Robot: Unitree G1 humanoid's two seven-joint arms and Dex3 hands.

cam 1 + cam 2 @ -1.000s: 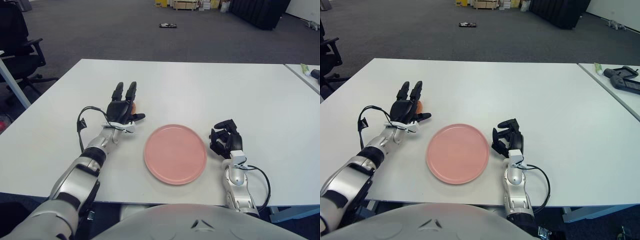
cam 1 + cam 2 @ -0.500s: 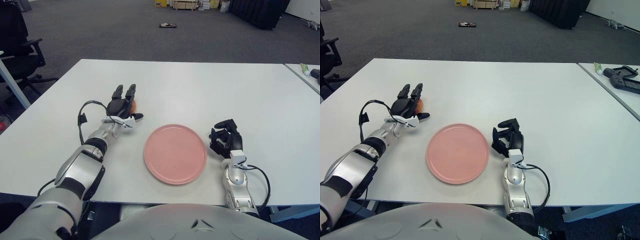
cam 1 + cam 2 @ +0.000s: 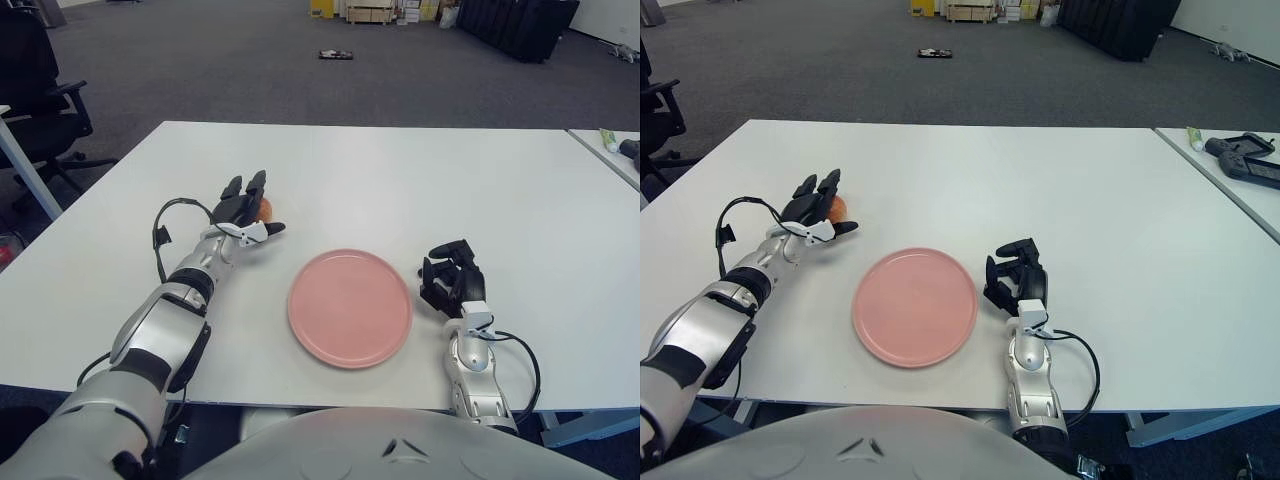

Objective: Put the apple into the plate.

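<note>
A small orange-red apple (image 3: 265, 209) lies on the white table (image 3: 400, 180) left of centre, mostly hidden behind my left hand (image 3: 244, 208). The left hand sits low over the apple with its fingers spread around it, the thumb pointing right; it is open and not closed on the fruit. The apple also shows in the right eye view (image 3: 838, 207). A pink plate (image 3: 350, 307) lies flat and empty near the table's front edge, to the right of the apple. My right hand (image 3: 452, 279) rests on the table just right of the plate, fingers curled, holding nothing.
An office chair (image 3: 40, 100) stands left of the table. A second table (image 3: 1240, 170) with black devices (image 3: 1240, 155) is at the far right. Dark carpet floor lies beyond, with a small object (image 3: 336, 53) on it.
My left hand has lowered a little over the apple. The right hand and the plate have not moved.
</note>
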